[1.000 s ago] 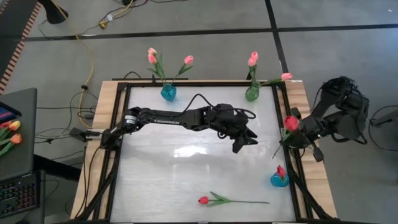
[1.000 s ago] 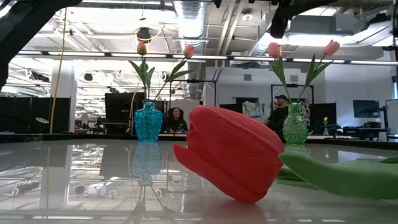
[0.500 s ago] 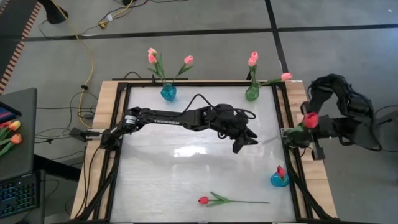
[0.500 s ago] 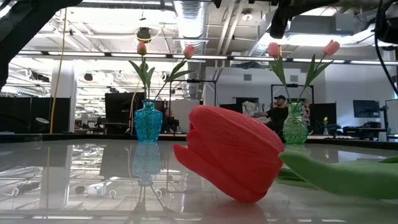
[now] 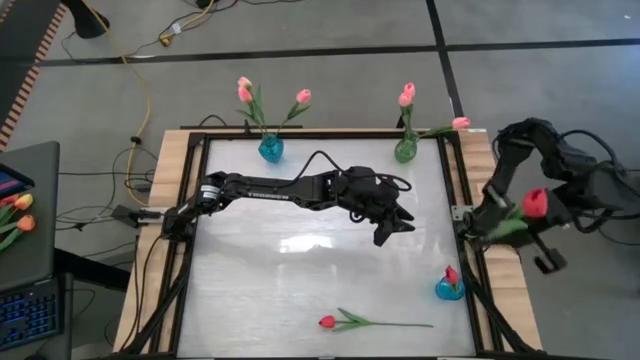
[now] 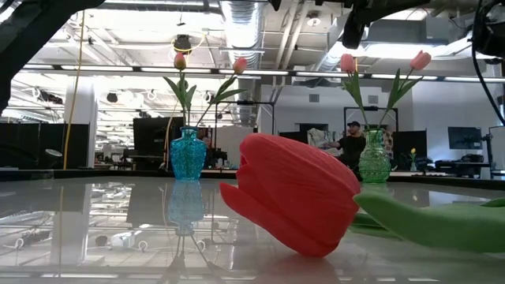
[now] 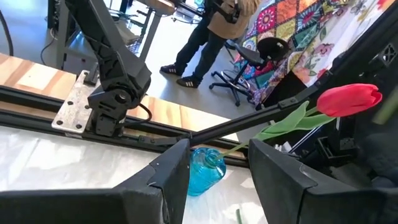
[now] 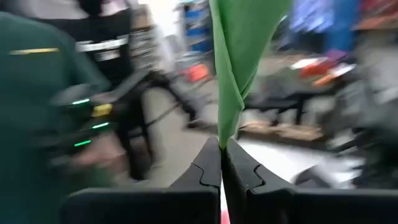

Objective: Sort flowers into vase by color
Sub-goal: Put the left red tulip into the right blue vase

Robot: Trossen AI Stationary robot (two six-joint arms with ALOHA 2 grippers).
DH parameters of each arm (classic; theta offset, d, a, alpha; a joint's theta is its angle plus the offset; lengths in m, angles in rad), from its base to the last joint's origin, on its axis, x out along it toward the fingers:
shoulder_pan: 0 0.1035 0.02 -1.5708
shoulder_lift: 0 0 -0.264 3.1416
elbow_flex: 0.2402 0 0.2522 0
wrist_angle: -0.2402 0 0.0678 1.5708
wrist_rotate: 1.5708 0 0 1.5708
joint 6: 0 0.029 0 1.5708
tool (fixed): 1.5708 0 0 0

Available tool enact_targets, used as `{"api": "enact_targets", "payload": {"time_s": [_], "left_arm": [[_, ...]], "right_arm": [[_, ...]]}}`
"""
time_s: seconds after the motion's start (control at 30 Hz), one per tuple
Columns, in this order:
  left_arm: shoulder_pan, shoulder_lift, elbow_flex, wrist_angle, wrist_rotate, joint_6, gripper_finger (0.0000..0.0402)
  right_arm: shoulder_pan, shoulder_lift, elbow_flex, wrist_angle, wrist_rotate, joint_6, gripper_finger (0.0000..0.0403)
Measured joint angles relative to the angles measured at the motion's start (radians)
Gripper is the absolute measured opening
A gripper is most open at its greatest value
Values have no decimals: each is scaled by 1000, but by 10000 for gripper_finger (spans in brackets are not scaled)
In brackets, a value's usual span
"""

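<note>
- A red tulip (image 5: 536, 202) is hanging in the air beyond the desk's right edge, its green stem running back toward the desk frame; the left wrist view is catching a different red flower (image 7: 349, 99) standing in a small blue vase.
- The right claw (image 8: 221, 163) is pinching this tulip's stem and leaf with its fingers pressed together.
- A second red tulip (image 5: 328, 322) is lying flat on the desk (image 5: 300, 270) near the front edge, its stem pointing toward the right; in the low view its head (image 6: 292, 197) is filling the foreground.
- A small blue vase (image 5: 449, 289) is standing near the front right corner, with one red bud in it.
- A blue vase (image 5: 270, 149) is standing at the back edge, left of centre, holding three pink tulips (image 5: 245, 93).
- A green vase (image 5: 405, 150) is standing at the back edge toward the right, holding more pink tulips (image 5: 406, 96).
- The left claw (image 5: 395, 226) is hovering over the middle of the desk, fingers parted and gripping nothing.
- A person (image 6: 353, 143) is standing in the room behind the desk.
</note>
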Motion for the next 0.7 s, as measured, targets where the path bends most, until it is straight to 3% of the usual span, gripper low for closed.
{"api": "enact_targets", "payload": {"time_s": [0.1, 0.27, 0.43, 0.7], "left_arm": [[0, 0, 0, 0, 0, 2, 151], [0, 0, 0, -6, 0, 33, 151], [0, 0, 0, -10, 0, 39, 151], [0, 0, 0, -9, 0, 39, 151]], "right_arm": [[64, -1, 0, -50, -49, 127, 26], [176, 1, 0, -55, -37, 228, 24], [261, 21, 0, -147, 55, 366, 23], [490, 56, -120, -602, 328, 1040, 23]]}}
